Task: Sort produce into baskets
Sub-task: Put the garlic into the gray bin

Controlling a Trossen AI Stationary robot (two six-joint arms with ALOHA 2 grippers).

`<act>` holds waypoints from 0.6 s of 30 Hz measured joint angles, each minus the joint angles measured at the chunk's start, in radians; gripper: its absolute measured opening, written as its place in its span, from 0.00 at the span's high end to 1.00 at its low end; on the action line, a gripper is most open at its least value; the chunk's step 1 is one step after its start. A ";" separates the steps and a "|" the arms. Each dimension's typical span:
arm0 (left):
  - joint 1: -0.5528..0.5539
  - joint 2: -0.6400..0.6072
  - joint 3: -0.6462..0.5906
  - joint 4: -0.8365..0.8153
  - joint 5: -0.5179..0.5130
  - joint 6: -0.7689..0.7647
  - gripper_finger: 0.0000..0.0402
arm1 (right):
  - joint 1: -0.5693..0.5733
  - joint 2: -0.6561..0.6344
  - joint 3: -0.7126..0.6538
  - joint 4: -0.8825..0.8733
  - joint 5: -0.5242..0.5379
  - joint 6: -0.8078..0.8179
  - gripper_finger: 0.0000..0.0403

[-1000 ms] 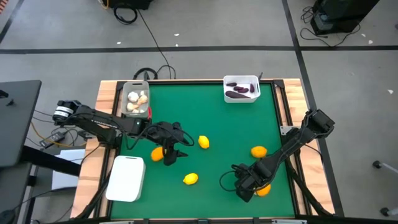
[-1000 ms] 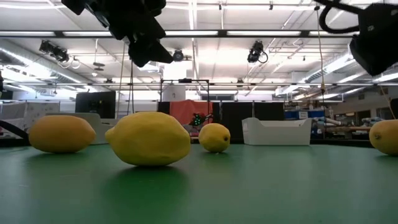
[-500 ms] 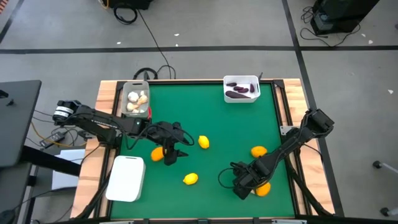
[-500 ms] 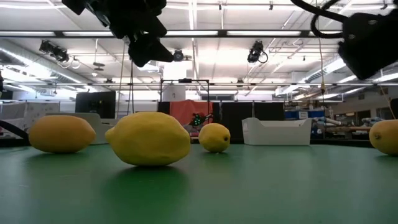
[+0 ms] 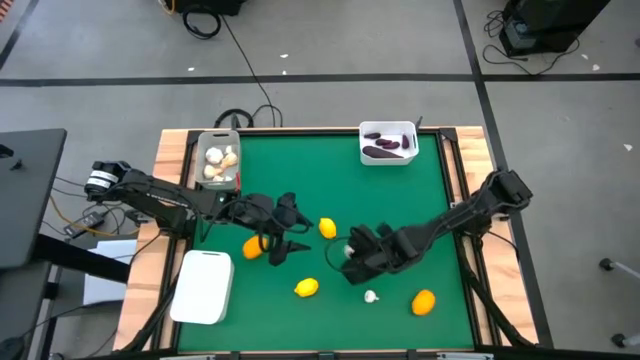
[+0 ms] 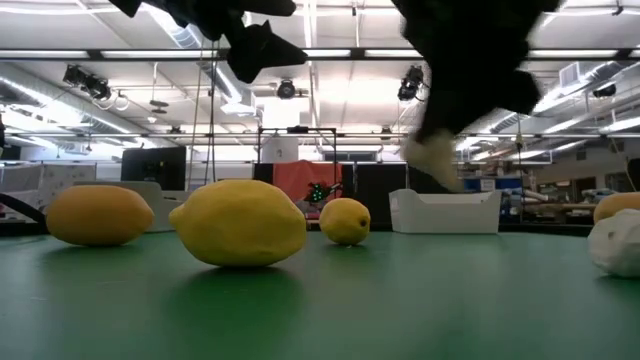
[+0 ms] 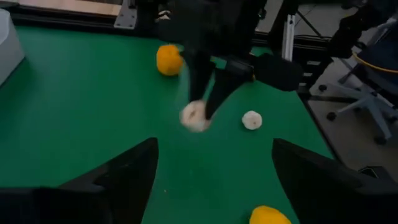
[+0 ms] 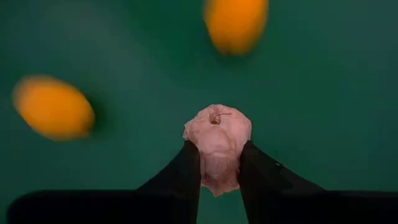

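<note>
- Your right gripper (image 8: 217, 163) is clamped on a garlic bulb (image 8: 217, 138), held above mid-table.
- Your left gripper (image 5: 283, 232) hangs with fingers apart beside an orange fruit (image 5: 252, 247).
- Another bulb (image 5: 371, 296) lies on open green felt near the front edge.
- The grey basket (image 5: 218, 158) holding bulbs sits at the far-left corner.

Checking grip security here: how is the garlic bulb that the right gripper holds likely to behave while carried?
The garlic bulb looks small and probably light. It is lumpy and the right gripper pinches only its lower part, so it may twist or slip. Dropped, its rounded form could roll on the flat green table.
</note>
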 joint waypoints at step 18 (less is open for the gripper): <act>-0.013 0.000 0.000 -0.058 -0.016 -0.071 0.18 | -0.208 -0.026 0.077 0.451 -0.207 -0.808 0.76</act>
